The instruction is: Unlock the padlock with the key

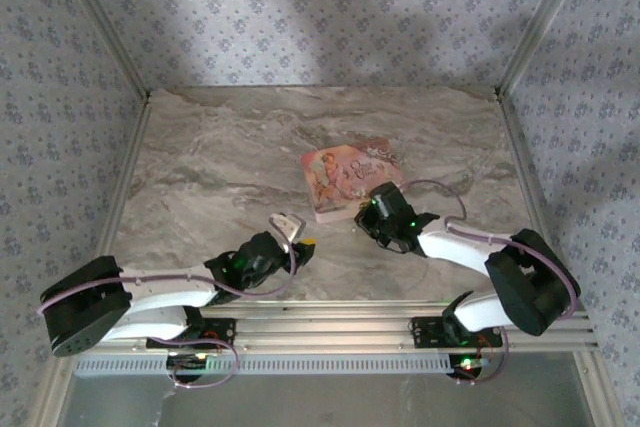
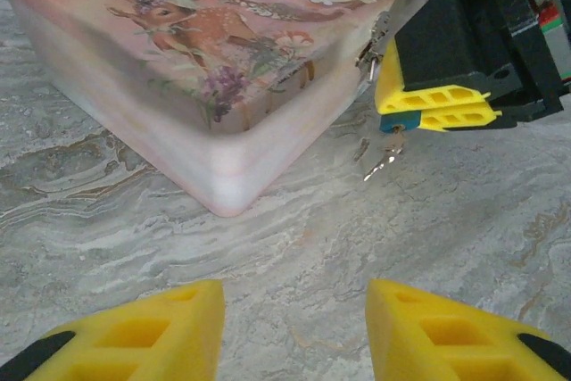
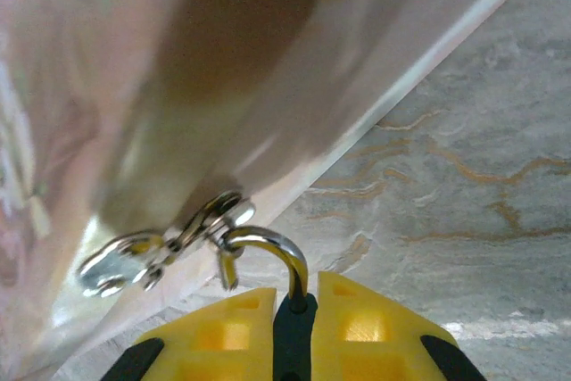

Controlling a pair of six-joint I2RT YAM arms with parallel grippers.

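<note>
My right gripper (image 3: pixel 294 299) is shut on the dark blue padlock (image 3: pixel 293 336), whose body sits between the yellow pads (image 3: pixel 357 327). The silver shackle (image 3: pixel 272 245) curves up and hooks through the metal clasp (image 3: pixel 152 252) on the side of the pink box. In the left wrist view a strip of the blue padlock (image 2: pixel 391 123) shows under the right gripper (image 2: pixel 437 106), and the small pale key (image 2: pixel 384 160) hangs from its underside toward the table. My left gripper (image 2: pixel 294 314) stands open over bare table in front of the box corner, apart from the key. From above, the left gripper (image 1: pixel 298 237) and right gripper (image 1: pixel 370 209) flank that corner.
The pink illustrated box (image 1: pixel 350 177) lies flat at mid table, its near corner (image 2: pixel 227 194) between the two grippers. Patterned walls close in the marble table (image 1: pixel 220 147) on three sides. Bare marble stretches to the left and behind the box.
</note>
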